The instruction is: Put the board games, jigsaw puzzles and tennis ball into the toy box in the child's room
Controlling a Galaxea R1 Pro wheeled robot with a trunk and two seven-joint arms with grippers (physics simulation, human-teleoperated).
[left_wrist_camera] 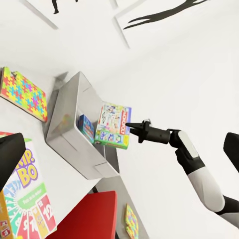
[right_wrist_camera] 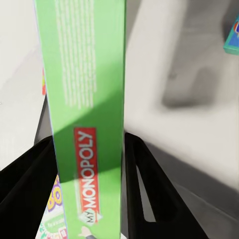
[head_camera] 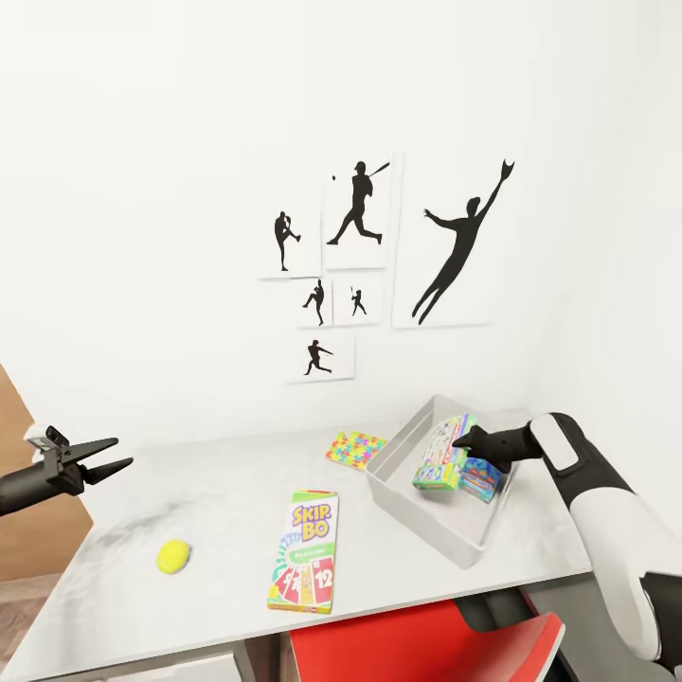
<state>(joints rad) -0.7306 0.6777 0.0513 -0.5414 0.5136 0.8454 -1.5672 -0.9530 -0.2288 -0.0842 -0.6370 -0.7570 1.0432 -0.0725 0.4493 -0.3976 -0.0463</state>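
Observation:
The grey toy box (head_camera: 417, 519) stands on the right part of the table (head_camera: 218, 493). My right gripper (head_camera: 464, 440) is shut on a green-edged Monopoly board game (head_camera: 438, 457), held tilted on edge above the box. Its green edge (right_wrist_camera: 84, 114) runs between my black fingers (right_wrist_camera: 149, 189). A second board game (head_camera: 481, 478) lies in the box below it. The SKIP BO board game (head_camera: 305, 551) lies flat near the table's front edge. A jigsaw puzzle (head_camera: 356, 449) lies behind it, left of the box. The tennis ball (head_camera: 173, 556) rests at front left. My left gripper (head_camera: 121, 452) hangs open above the table's left end.
A red chair (head_camera: 417, 644) is pushed under the table's front edge. Baseball-player prints (head_camera: 360, 246) hang on the white wall behind. In the left wrist view a puzzle-patterned panel (left_wrist_camera: 130, 221) lies low down beyond the chair. A brown door (head_camera: 28, 530) borders the left.

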